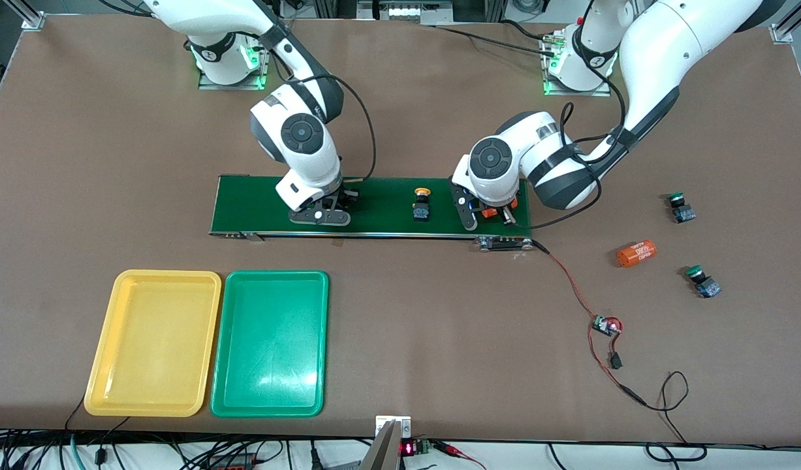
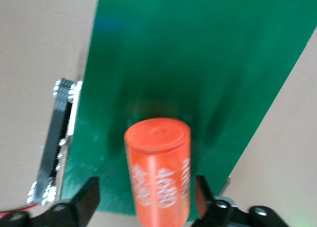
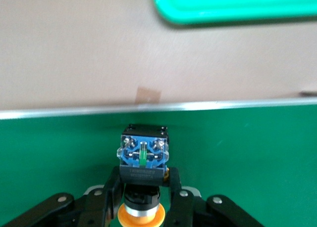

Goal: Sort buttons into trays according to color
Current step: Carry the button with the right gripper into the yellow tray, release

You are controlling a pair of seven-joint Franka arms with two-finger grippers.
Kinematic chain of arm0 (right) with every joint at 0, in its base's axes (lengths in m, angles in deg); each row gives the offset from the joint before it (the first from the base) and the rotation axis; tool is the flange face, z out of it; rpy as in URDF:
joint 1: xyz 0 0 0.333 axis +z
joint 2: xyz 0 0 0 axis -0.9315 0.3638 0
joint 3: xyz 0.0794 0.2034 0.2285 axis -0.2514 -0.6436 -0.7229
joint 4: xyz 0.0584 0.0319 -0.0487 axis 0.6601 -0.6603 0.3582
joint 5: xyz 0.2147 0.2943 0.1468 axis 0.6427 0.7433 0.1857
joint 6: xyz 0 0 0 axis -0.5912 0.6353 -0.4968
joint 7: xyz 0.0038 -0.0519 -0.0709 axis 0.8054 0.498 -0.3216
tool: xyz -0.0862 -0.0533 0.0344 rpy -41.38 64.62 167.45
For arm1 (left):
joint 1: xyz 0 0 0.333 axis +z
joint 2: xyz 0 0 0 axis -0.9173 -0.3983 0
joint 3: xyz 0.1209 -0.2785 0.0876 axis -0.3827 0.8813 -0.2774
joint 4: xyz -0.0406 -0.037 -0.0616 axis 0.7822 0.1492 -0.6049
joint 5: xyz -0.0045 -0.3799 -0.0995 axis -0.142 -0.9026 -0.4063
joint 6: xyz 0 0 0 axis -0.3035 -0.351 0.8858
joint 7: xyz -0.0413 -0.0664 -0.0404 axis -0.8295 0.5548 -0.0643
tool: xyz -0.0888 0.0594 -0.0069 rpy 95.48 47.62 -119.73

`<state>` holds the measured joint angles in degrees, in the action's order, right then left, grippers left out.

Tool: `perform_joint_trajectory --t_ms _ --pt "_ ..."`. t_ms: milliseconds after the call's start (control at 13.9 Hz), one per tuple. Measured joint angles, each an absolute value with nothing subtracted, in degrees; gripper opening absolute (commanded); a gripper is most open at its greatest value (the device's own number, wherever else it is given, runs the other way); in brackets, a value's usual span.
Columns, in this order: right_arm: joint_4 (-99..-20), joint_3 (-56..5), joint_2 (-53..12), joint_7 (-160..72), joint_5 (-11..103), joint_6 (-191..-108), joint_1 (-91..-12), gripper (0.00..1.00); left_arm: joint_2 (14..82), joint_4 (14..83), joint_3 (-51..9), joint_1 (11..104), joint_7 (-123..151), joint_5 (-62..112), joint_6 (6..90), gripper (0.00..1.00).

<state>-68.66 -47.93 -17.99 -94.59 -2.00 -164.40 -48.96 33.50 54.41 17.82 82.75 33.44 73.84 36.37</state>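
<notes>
My right gripper point(image 1: 322, 212) is just above the dark-green conveyor belt point(image 1: 387, 219), shut on a yellow-capped button point(image 3: 142, 160); its fingers point(image 3: 111, 187) pinch the black body. From the front that button is hidden under the hand. A second yellow-capped button point(image 1: 422, 202) lies on the belt between the two grippers. Two green-capped buttons point(image 1: 681, 207) point(image 1: 702, 281) lie on the table toward the left arm's end. My left gripper point(image 1: 495, 212) is open at the belt's end, its fingers point(image 2: 89, 200) standing either side of an orange cylinder point(image 2: 159, 172). The yellow tray point(image 1: 153, 343) and green tray point(image 1: 269, 343) are empty.
Another orange cylinder point(image 1: 636, 253) lies on the table between the two green-capped buttons. A red-and-black wire with a small circuit board point(image 1: 606, 325) runs from the belt's end toward the table's front edge. The green tray's edge point(image 3: 237, 7) shows in the right wrist view.
</notes>
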Motion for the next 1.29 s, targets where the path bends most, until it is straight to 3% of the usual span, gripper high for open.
perform_joint_trajectory --t_ms 215,502,933,1291 --pt "-60.7 -46.2 -18.2 -89.6 -2.2 -157.6 -50.9 0.23 35.2 49.9 19.0 83.0 33.0 73.9 31.5 1.0" --pt "-54.4 -40.8 -18.0 -76.6 -2.1 -155.2 -53.0 0.23 37.1 43.8 18.0 85.2 32.9 73.9 27.8 1.0" --pt "-51.3 -39.0 -15.1 -57.7 -2.0 -155.2 -63.9 0.23 36.7 38.5 4.4 88.0 33.0 73.9 26.2 1.0" --pt "-49.5 -38.9 -10.0 -48.9 -2.1 -156.7 -70.2 0.25 33.2 33.3 1.7 94.2 32.8 73.9 26.8 1.0"
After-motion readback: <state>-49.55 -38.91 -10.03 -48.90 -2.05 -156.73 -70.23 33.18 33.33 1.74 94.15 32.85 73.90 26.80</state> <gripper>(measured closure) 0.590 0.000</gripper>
